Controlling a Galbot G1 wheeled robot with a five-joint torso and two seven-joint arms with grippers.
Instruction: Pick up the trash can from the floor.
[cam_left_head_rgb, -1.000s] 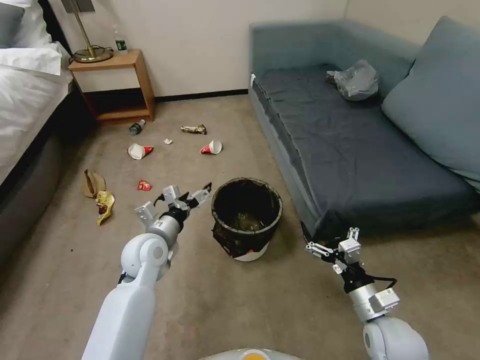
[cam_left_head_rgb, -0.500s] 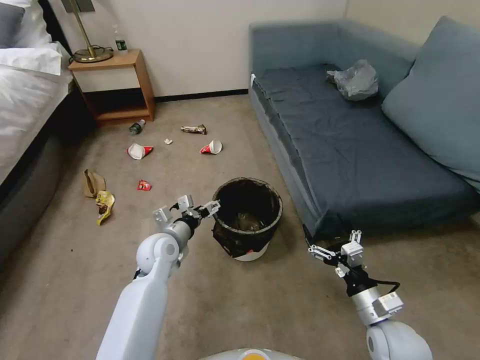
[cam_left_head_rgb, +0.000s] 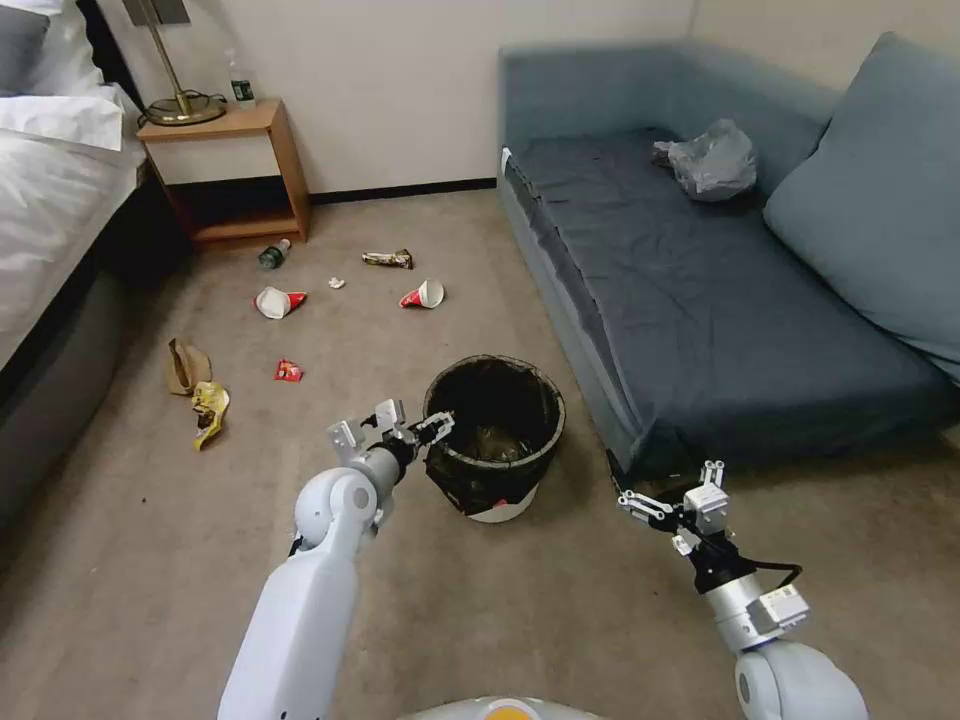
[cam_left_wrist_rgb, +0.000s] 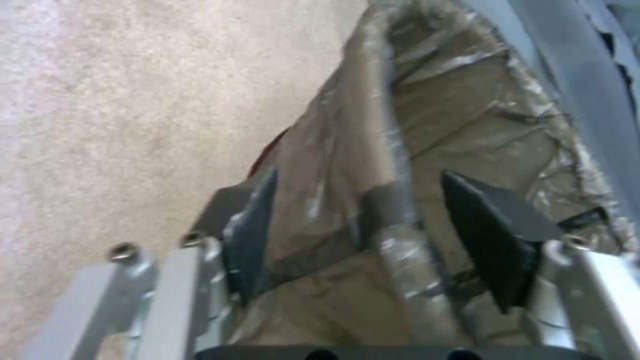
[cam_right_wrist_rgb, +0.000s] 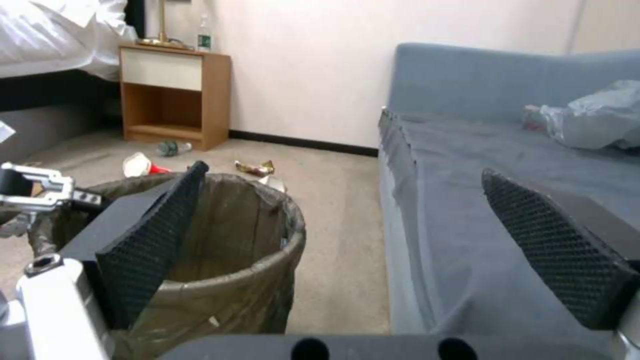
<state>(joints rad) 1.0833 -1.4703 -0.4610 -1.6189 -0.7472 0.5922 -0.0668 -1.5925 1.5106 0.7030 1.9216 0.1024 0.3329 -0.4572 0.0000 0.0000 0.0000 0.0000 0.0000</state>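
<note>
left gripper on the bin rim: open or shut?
Open. The left gripper has one finger outside and one inside the trash can, straddling its lined rim with gaps on both sides.

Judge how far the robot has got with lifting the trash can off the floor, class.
Done: the left gripper has reached the trash can, its open fingers straddling the liner-covered rim. In hand: the grasp, since the fingers have not closed. Left: closing and lifting; the can rests on the floor. The right gripper hangs open beside the sofa, apart from the can.
</note>
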